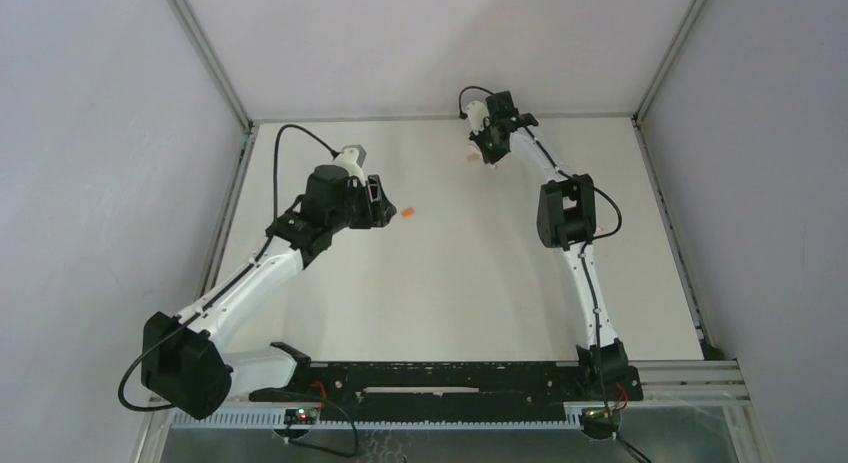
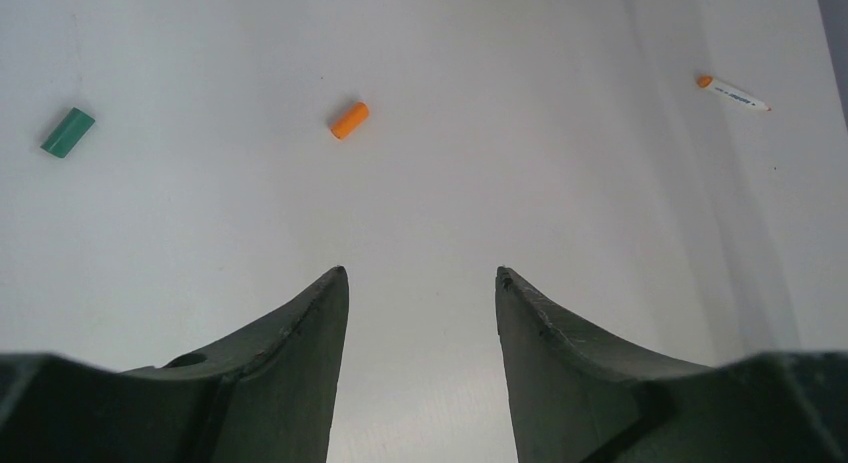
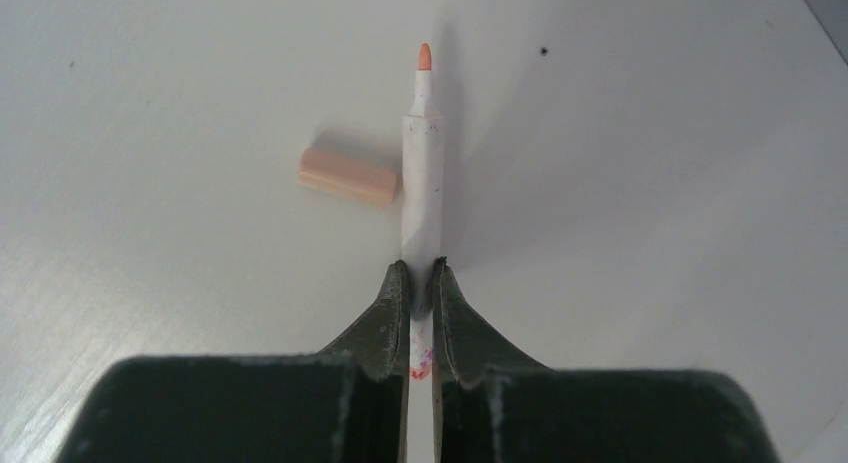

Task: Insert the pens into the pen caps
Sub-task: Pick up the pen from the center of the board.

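The right pincer (image 3: 420,275) is squeezing a white pen (image 3: 422,173) just beside a pink cap (image 3: 348,177), while the left pincer (image 2: 420,283) is hanging open, an orange cap (image 2: 349,120) lying upper middle.

White table (image 1: 450,283), caps and a pen lying on it.
There's an orange cap (image 2: 349,120), a green cap (image 2: 67,132) well apart from it, an orange-tipped pen (image 2: 735,94) farther off, and a peach cap (image 3: 348,176).

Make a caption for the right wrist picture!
Right pincer shut on a pen, its peach tip bare, cap lying beside it.
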`<action>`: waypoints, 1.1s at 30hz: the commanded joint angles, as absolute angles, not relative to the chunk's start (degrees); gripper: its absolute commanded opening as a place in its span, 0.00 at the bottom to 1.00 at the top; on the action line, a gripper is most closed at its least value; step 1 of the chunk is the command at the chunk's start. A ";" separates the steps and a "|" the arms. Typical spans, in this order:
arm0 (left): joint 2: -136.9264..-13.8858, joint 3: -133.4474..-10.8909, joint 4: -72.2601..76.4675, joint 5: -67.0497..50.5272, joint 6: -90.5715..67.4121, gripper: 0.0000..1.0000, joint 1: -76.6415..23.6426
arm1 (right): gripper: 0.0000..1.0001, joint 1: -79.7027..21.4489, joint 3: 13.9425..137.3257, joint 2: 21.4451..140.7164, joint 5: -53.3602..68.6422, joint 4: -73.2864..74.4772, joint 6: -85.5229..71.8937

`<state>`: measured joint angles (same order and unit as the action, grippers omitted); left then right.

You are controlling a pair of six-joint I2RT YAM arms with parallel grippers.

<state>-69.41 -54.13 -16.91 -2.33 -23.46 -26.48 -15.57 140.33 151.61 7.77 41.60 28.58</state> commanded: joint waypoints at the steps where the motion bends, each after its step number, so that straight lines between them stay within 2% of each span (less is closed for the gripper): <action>1: -69.65 -58.81 -16.26 -2.90 -22.09 0.60 -26.20 | 0.09 -16.93 142.39 151.84 10.69 47.45 33.95; 9: -67.84 -57.61 -15.55 -2.84 -21.93 0.62 -26.19 | 0.07 -19.40 136.26 147.42 14.27 53.12 40.67; 18: -60.21 -51.26 -11.69 -0.91 -21.64 0.62 -26.19 | 0.06 -25.57 112.76 134.50 17.31 49.65 50.05; 25: -55.51 -47.31 -10.67 -0.77 -22.12 0.63 -26.19 | 0.05 -29.79 104.00 128.78 17.26 47.99 48.08; 33: -49.96 -39.80 -6.64 -0.77 -25.26 0.63 -26.19 | 0.03 -29.28 100.79 124.93 18.76 48.88 40.05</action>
